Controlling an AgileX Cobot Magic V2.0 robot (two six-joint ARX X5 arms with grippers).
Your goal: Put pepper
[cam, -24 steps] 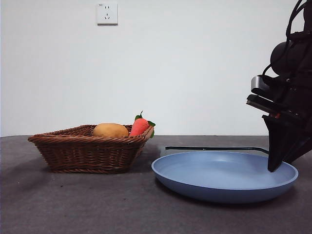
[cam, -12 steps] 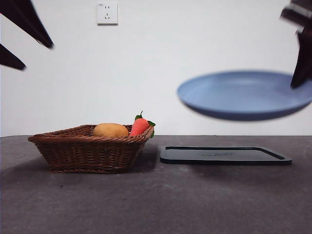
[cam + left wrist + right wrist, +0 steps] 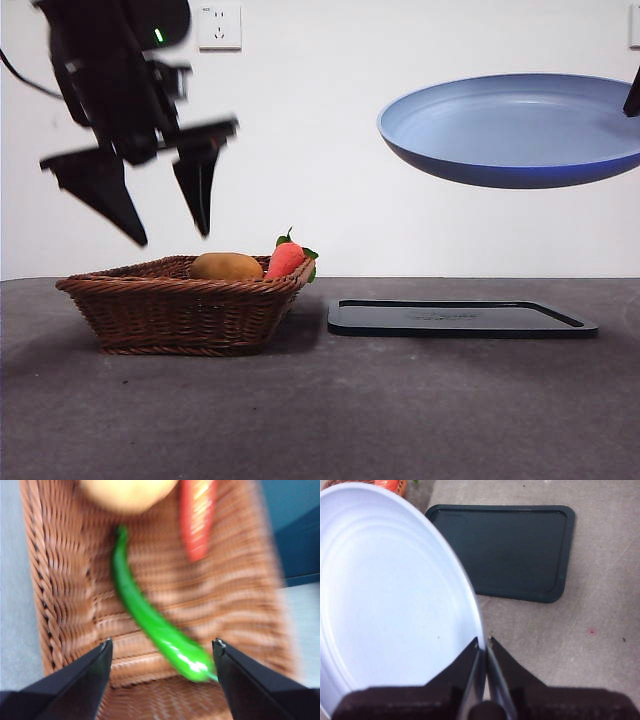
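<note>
The slim green pepper (image 3: pixel 152 620) lies on the floor of the brown wicker basket (image 3: pixel 60 580), seen in the left wrist view; in the front view the basket (image 3: pixel 180 310) wall hides it. My left gripper (image 3: pixel 165 215) (image 3: pixel 162 652) is open and hangs above the basket, its jaws standing either side of the pepper's thick end, apart from it. My right gripper (image 3: pixel 483 645) is shut on the rim of the blue plate (image 3: pixel 390 600) and holds it high in the air at the right (image 3: pixel 515 130).
A yellow-brown potato (image 3: pixel 226 266) and a red-orange vegetable with green leaves (image 3: pixel 287 258) lie in the basket, beside the pepper (image 3: pixel 197 520). A black tray (image 3: pixel 460 317) lies flat on the grey table under the lifted plate; it also shows in the right wrist view (image 3: pixel 520 550).
My right gripper has lifted the blue plate off the table and raised it high. My left gripper has come in from the upper left and dropped toward the basket.
</note>
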